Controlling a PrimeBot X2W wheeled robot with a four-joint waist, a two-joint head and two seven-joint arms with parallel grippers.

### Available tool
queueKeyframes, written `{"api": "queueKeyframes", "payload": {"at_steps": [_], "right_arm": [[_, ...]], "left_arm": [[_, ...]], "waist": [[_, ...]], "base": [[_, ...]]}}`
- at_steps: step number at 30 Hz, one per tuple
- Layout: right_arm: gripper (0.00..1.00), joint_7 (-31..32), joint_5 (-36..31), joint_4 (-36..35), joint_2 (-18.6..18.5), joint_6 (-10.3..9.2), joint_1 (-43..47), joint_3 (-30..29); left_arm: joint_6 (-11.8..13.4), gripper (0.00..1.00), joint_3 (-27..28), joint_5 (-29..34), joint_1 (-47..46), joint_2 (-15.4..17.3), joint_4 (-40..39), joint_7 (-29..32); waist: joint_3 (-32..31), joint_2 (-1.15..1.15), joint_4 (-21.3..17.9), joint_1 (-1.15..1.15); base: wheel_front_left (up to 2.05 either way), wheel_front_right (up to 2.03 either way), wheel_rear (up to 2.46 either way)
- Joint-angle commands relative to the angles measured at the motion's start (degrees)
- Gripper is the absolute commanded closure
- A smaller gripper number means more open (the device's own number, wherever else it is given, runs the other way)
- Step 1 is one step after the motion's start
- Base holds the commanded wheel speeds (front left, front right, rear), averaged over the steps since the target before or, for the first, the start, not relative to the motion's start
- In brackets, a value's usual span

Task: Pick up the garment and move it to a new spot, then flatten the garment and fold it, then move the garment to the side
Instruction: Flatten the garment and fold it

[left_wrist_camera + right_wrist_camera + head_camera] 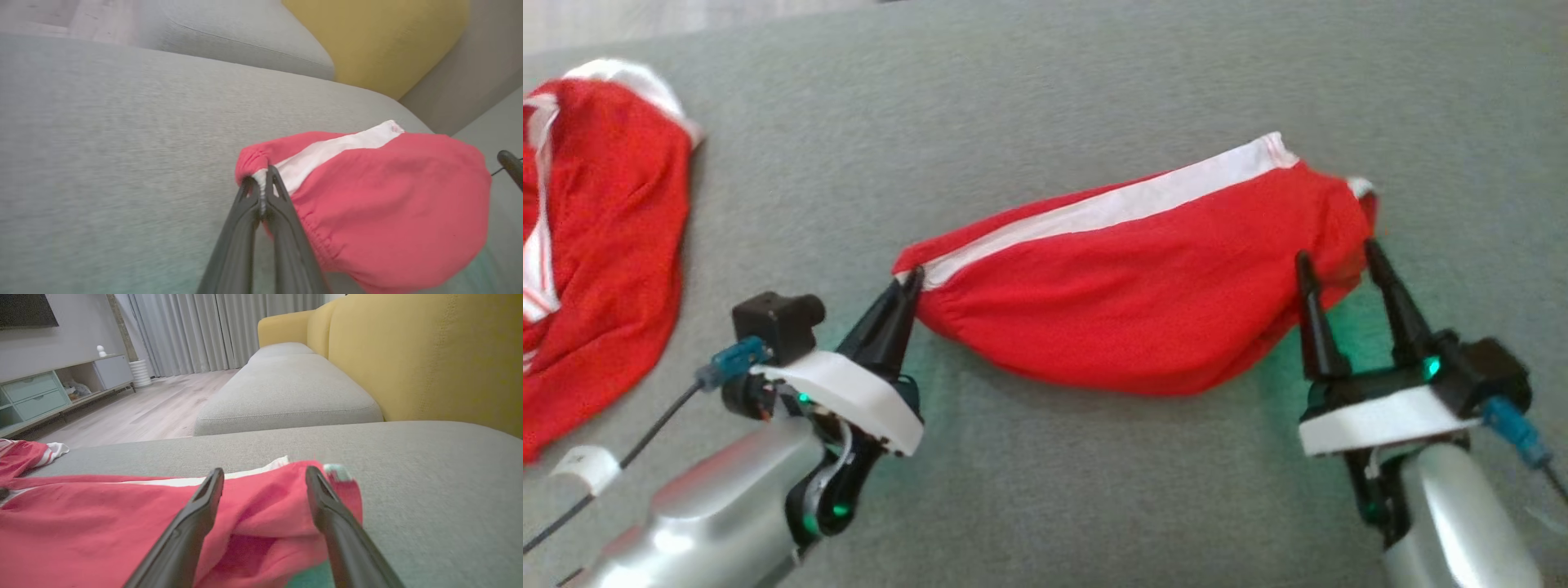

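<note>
Red garment (1127, 302) w/ a white stripe (1111, 204) is lying stretched across the middle of the grey sofa cushion (1045, 106), running left-low to right-high in head view. Left gripper (913, 282) is pinching the garment's left end: its fingers are sitting tight together on the gathered hem right where the stripe begins, and the left wrist view is showing this close up (261, 181), w/ cloth bunching around the tips. Right gripper (1338, 251) is hovering at the garment's right end w/ fingers standing wide apart & gripping nothing; in the right wrist view (263, 473) red cloth (81, 522) is showing btw the two fingers, but can't tell if either is touching it. Can't tell whether the garment's belly is resting on the cushion or sagging just above. A second red-and-white garment (596, 245) is lying crumpled at the far left, well apart. Yellow backrest (429, 355) is rising behind the cushion.
</note>
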Motion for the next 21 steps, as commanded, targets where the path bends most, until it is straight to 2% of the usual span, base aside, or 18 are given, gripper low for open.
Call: {"api": "queueKeyframes", "payload": {"at_steps": [1,6,10,11,16,21], "right_arm": [[0.00,-0.21,1.42,-0.81,-2.04,0.39,-2.96,1.40],[0.00,-0.21,7.39,4.75,-10.30,0.39,-9.54,4.68],[0.00,2.45,11.89,12.13,-18.27,0.39,-16.92,13.31],[0.00,2.45,11.89,12.13,-18.27,0.39,-16.92,13.31],[0.00,7.16,19.25,17.42,-25.11,0.39,-25.37,26.49],[0.00,10.02,27.82,20.90,-28.78,0.39,-30.54,37.63]], "left_arm": [[0.13,1.00,2.73,1.05,-1.18,2.48,-1.00,-0.68],[-0.27,1.00,3.07,3.25,-2.17,3.23,0.21,-0.69],[-0.80,1.00,3.17,3.89,-3.49,2.88,0.91,-0.59],[-0.80,1.00,3.17,3.89,-3.49,2.88,0.91,-0.59],[-1.51,1.00,2.75,4.76,-5.46,2.01,1.54,0.09],[-2.31,1.00,2.35,5.18,-6.54,0.64,2.44,0.30]], "waist": [[1.25,0.00,1.95,0.00],[2.26,0.00,4.34,0.00],[2.98,0.00,5.64,0.00],[2.98,0.00,5.64,0.00],[3.84,0.00,7.58,0.00],[4.28,0.00,9.18,0.00]], "base": [[0.00,0.00,0.00],[0.00,0.00,0.00],[0.00,0.00,0.00],[0.00,0.00,0.00],[0.00,0.00,0.00],[0.00,0.00,0.00]]}}
